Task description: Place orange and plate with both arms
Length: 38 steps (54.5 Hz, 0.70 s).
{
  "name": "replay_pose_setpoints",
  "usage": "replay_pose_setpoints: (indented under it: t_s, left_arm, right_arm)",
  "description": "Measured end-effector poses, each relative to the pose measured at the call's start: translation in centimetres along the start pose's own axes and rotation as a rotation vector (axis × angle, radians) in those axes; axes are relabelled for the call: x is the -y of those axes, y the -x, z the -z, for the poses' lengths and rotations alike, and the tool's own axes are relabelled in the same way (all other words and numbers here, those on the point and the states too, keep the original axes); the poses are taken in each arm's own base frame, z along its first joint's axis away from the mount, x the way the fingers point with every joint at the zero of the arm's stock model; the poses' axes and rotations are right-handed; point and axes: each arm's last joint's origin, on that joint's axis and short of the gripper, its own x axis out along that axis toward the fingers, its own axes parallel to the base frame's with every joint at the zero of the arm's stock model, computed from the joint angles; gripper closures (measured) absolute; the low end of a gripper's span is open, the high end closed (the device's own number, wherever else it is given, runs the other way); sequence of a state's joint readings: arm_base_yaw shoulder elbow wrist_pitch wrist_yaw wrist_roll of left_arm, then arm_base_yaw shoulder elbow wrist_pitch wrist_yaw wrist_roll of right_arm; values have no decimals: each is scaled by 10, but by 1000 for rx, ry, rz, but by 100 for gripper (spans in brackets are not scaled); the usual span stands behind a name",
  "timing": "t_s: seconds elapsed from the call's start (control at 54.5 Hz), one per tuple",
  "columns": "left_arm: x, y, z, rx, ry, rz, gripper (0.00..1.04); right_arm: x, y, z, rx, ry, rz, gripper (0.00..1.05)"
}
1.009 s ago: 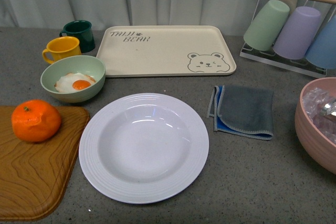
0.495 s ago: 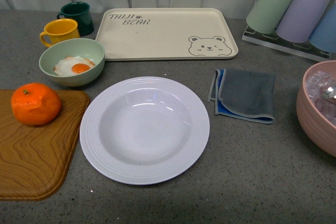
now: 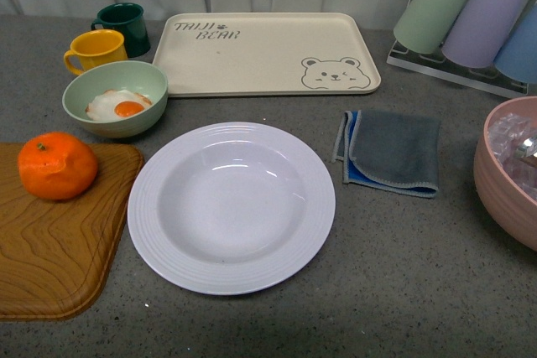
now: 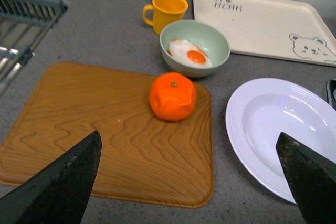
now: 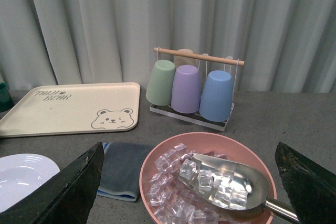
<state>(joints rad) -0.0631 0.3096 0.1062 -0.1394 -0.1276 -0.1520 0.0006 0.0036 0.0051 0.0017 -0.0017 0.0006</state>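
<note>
The orange (image 3: 57,166) rests on a brown wooden board (image 3: 50,257) at the left of the table; the left wrist view shows the orange (image 4: 172,96) with its green stem mark up. The empty white plate (image 3: 231,207) lies flat in the middle of the table, and its rim (image 4: 247,140) shows beside the board. My left gripper (image 4: 191,182) hangs open above the board's near edge, short of the orange. My right gripper (image 5: 191,190) is open above a pink bowl. Neither arm appears in the front view.
A pale green bowl with a fried egg (image 3: 116,109), a yellow mug (image 3: 94,50) and a dark green mug (image 3: 124,28) stand at back left. The beige bear tray (image 3: 264,54) lies behind the plate. A grey cloth (image 3: 393,153), a cup rack (image 5: 191,87) and the pink ice bowl (image 5: 210,179) sit right.
The front view tilted downward between one second and half a second ago, so everything sits higher in the picture. Nothing on the table has moved since.
</note>
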Motion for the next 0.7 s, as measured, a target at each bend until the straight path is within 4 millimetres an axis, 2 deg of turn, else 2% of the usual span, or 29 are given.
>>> replay_pose_setpoints:
  t_s: [0.183, 0.312, 0.55, 0.697]
  left_arm:
    - [12, -31, -16, -42, 32, 41, 7]
    - [21, -68, -26, -73, 23, 56, 7]
    - [33, -133, -23, -255, -39, 57, 7]
    - [37, -162, -19, -325, -73, 36, 7]
  right_arm:
    - [0, 0, 0, 0, 0, 0, 9]
    - [0, 0, 0, 0, 0, 0, 9]
    - [0, 0, 0, 0, 0, 0, 9]
    - [0, 0, 0, 0, 0, 0, 9]
